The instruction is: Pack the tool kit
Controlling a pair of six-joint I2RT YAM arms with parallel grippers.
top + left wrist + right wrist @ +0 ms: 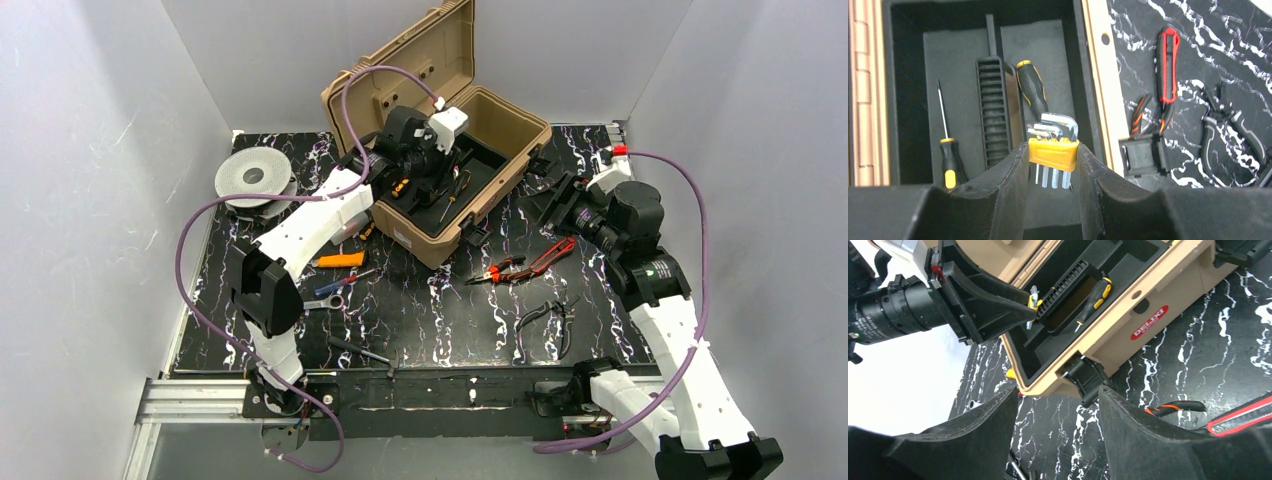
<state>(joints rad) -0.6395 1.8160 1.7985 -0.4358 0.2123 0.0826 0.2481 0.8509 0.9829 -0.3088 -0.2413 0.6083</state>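
Observation:
The tan toolbox (505, 125) stands open at the back, lid up, with a black inner tray (1048, 50). My left gripper (1053, 150) hangs over the tray, shut on a yellow-holder hex key set (1053, 154); it also shows in the right wrist view (1032, 304). A black-yellow screwdriver (1032, 90) and a thin small screwdriver (948, 160) lie in the tray. My right gripper (1058, 390) is open and empty, high over the mat at the box's front latch (1087, 377). Orange-black pliers (505, 268) and a red-handled tool (553, 253) lie on the mat in front.
A grey spool (253, 178) sits at the back left. An orange tool (340, 260), a blue-handled screwdriver (335, 287), a wrench (322, 301) and a black bar (362, 351) lie left of centre. Black pliers (548, 318) lie front right. White walls enclose the mat.

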